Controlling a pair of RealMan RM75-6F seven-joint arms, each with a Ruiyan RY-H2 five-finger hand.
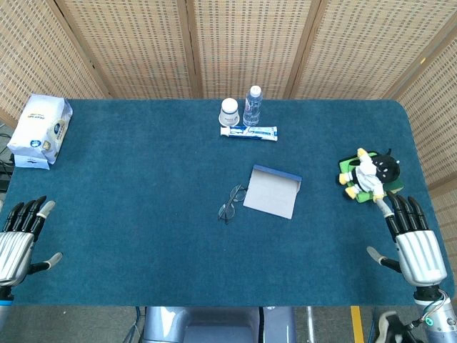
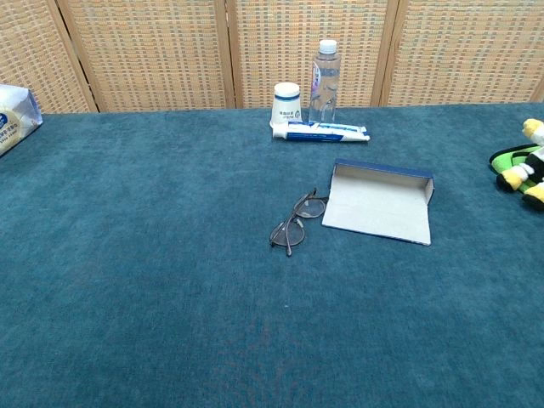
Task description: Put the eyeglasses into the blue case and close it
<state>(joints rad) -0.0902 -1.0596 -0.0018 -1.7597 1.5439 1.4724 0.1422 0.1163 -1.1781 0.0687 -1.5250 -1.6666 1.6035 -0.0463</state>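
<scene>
Both hands, left hand and right hand, lie open, holding nothing. Thin wire-framed eyeglasses sit folded just beside the open flat blue case.

Tissue pack, cup, bottle, toothpaste tube, plush toy on the table

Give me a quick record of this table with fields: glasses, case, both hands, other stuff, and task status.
eyeglasses: folded, on the cloth, just left of the case, apparently not touching it
blue case: open, flap lying flat
left hand: empty, fingers apart, at the near left table edge
right hand: empty, fingers apart, at the near right edge
other things: paper cup, water bottle, toothpaste tube, plush toy, tissue pack
task status: not started; eyeglasses outside the case
</scene>
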